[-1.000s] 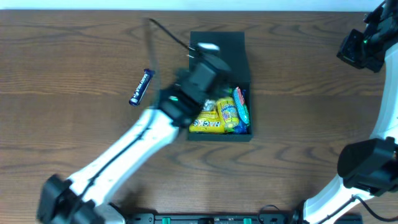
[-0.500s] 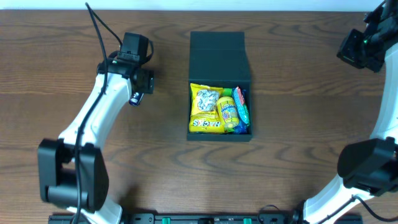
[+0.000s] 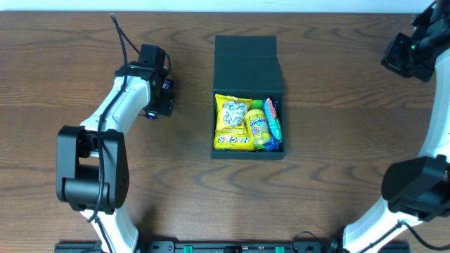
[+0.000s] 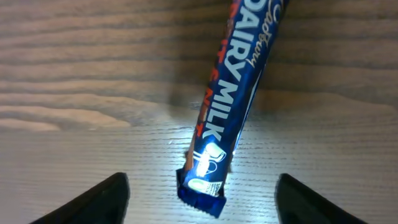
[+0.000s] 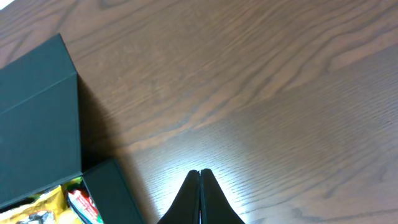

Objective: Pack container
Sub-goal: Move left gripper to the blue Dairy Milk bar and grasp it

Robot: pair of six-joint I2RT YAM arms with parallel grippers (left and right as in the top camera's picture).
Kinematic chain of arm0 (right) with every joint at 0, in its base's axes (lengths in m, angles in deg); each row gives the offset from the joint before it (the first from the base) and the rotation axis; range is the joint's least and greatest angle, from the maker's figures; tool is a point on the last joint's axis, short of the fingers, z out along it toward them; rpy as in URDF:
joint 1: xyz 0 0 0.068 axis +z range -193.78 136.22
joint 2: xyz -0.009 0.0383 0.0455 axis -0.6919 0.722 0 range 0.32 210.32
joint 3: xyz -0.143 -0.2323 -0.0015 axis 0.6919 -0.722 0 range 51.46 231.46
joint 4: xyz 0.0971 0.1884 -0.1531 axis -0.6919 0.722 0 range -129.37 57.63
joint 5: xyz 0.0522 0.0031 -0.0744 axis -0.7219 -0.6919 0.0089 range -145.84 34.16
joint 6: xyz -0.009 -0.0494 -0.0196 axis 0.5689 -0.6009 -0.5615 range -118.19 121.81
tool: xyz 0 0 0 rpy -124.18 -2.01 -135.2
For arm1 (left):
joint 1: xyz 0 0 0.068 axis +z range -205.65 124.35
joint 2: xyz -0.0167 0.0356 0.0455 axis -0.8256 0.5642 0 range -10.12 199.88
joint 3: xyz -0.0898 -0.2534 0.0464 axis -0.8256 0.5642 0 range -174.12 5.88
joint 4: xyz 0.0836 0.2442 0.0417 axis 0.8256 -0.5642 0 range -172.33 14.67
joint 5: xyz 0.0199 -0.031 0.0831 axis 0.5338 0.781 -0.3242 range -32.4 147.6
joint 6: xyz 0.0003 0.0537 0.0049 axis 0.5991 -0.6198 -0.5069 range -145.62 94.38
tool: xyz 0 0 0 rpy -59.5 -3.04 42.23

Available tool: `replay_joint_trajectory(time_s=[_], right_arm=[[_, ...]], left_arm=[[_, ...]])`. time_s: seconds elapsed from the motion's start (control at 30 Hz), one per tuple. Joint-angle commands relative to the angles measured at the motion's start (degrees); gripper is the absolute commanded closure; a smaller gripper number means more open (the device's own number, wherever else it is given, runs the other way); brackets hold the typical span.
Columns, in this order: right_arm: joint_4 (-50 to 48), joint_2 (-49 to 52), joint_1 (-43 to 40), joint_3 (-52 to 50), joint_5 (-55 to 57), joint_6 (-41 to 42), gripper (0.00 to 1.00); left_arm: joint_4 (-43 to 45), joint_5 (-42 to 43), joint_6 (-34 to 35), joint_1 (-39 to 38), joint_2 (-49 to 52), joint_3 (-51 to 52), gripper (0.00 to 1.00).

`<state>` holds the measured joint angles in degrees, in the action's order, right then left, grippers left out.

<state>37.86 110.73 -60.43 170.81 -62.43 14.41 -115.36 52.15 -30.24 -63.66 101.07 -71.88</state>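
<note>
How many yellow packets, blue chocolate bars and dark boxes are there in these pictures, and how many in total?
Yellow packets: 2
Blue chocolate bar: 1
Dark box: 1
Total: 4

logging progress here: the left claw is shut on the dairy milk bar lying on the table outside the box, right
Not quite. The left claw is open, not shut: the left wrist view shows its fingers wide apart either side of the Dairy Milk bar. The bar does lie on the table, outside the box.
</note>
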Motion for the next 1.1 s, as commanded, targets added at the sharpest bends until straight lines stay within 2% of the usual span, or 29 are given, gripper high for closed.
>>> replay_joint_trajectory(time_s=[0.0,0.33,0.53,0.8,0.87,1.07], right_arm=[[0.1,0.2,-0.2,0.2,0.2,0.7,0.98],[0.1,0.2,-0.2,0.2,0.2,0.7,0.98],[0.1,0.2,-0.2,0.2,0.2,0.7,0.98],[0.1,0.2,-0.2,0.2,0.2,0.7,0.99],[0.1,0.2,-0.2,0.2,0.2,0.7,0.99],[0.1,0.2,-0.2,0.2,0.2,0.7,0.98]], left_arm=[[0.0,3.0,-1.0,0.1,2.6,0.1,0.28],[2.0,2.3,-1.0,0.3,5.5,0.1,0.33],[3.0,2.3,-1.0,0.4,5.7,0.1,0.45],[2.8,2.3,-1.0,0.5,6.9,0.2,0.53],[2.8,2.3,-1.0,0.5,6.9,0.3,0.57],[2.6,2.3,-0.9,0.5,6.9,0.2,0.79]])
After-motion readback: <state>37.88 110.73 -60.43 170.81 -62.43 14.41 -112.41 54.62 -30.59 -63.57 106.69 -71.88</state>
